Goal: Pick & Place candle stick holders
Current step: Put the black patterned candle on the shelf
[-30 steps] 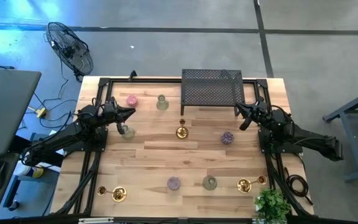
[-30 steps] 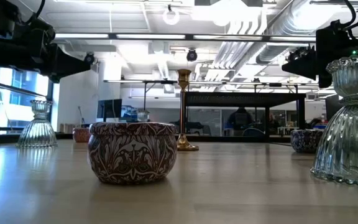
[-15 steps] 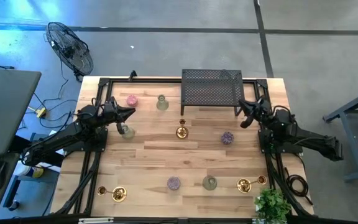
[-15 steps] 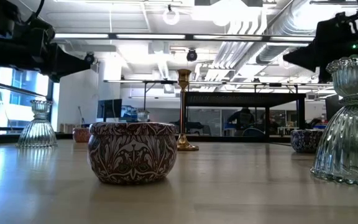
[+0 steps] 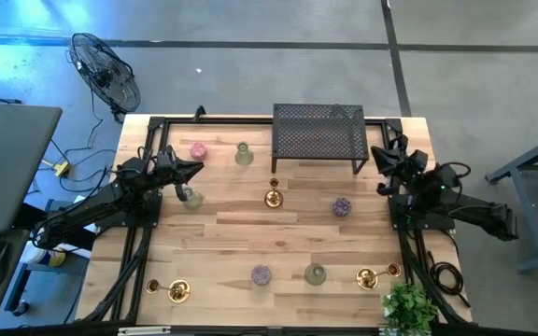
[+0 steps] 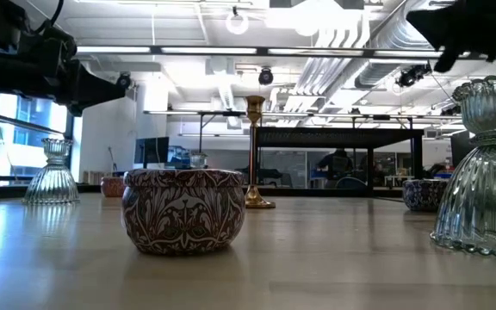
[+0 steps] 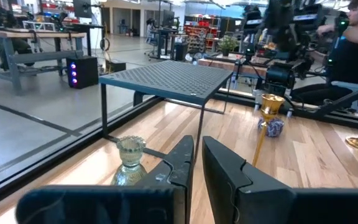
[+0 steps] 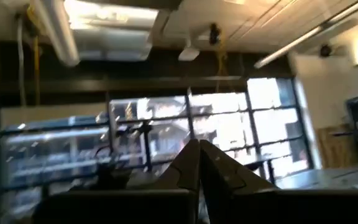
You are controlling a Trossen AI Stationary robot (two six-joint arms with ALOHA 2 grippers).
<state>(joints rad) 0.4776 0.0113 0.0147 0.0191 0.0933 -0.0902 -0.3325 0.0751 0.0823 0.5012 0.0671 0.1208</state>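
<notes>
Right tool (image 5: 378, 152), tips together, now raised beside rack (image 5: 318, 135); left tool (image 5: 197, 168) nearly shut.

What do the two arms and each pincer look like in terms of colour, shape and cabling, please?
Both arms are dark, nearly black, built of slim jointed segments. The left pincer has two flat, matte dark fingers tapering to narrow tips; the right pincer looks the same. A black cable coils on the table beside the right arm's base. No markings are legible.

Table centre open; rack (image 5: 318, 132) blocks far edge.
</notes>
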